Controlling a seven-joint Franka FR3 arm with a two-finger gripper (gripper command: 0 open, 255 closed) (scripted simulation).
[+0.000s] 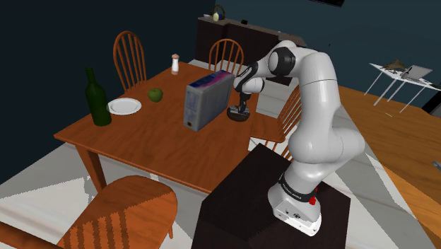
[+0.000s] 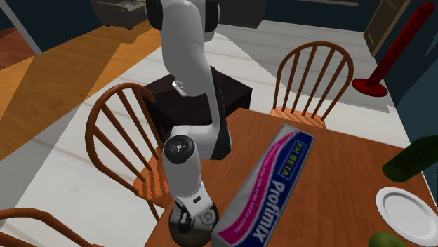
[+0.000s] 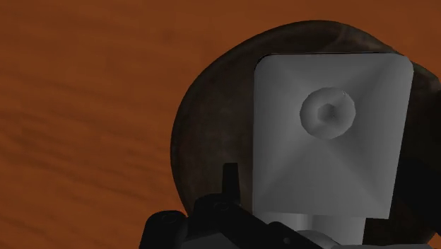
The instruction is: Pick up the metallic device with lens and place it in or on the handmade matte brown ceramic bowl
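Since the coming move turns on how the camera (image 3: 328,134) lies to the pincer (image 1: 241,106), that comes first: in the wrist view the grey, square-faced camera sits straight below the pincer, its round lens (image 3: 327,113) turned up toward it. The brown bowl (image 3: 205,120) shows behind it on every side in sight, so the one is lined up over the other. The face looks about as wide as it is tall, so there seems to be no long axis to turn to. I cannot tell how far the pincer is open. Nor can I tell whether it has hold of the camera, or whether the camera rests in the bowl or hangs just above it. By my reckoning the placing is near its end, and what remains is a straight-down release or a clean lift away. The bowl stands on the table (image 1: 141,148) close to the edge that faces the stand (image 1: 240,198). A tall box (image 2: 270,189) stands just beside it toward the table's middle, near enough to be bumped by a careless retreat. The box reads "Profimix" in white on a magenta and blue band. The small green patch above that word has letters I cannot make out.
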